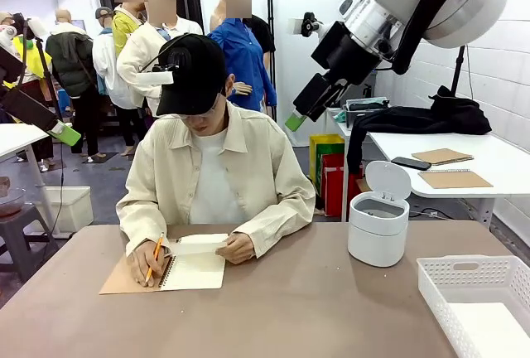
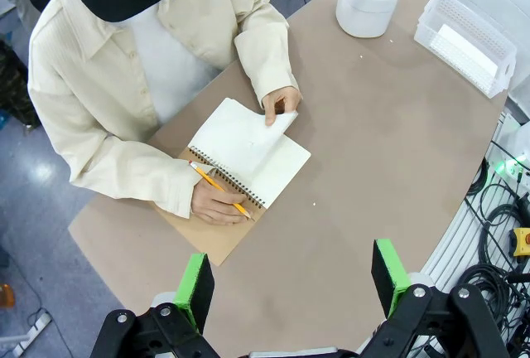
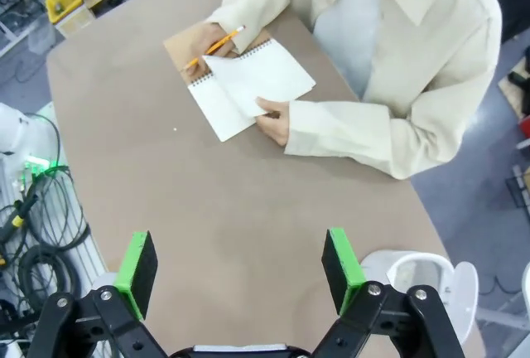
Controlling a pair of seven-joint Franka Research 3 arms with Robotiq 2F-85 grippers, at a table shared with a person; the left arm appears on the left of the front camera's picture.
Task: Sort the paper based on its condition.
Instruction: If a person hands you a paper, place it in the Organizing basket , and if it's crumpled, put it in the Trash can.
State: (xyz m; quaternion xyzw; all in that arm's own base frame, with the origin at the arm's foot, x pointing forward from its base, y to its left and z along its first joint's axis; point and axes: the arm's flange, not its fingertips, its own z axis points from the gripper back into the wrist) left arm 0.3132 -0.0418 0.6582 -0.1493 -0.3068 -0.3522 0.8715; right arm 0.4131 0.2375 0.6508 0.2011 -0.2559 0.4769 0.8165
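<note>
A person sits at the far side of the table with a spiral notebook point(image 1: 195, 271) open on its brown cover. One hand holds a yellow pencil point(image 1: 154, 257). The other hand lifts a white page point(image 2: 240, 126) that bends upward at its free edge. A flat white sheet of paper point(image 1: 497, 329) lies in the white basket point(image 1: 464, 268) at the near right. My left gripper point(image 2: 292, 283) hangs open high above the table's near edge, holding nothing. My right gripper point(image 3: 240, 268) is also open, holds nothing, and is raised above the table.
A round white bin point(image 1: 378, 225) with its lid up stands on the right, behind the basket. The brown table point(image 1: 315, 308) is bare in the middle. Cables point(image 2: 497, 275) hang off the table's side. Clothed mannequins stand far behind.
</note>
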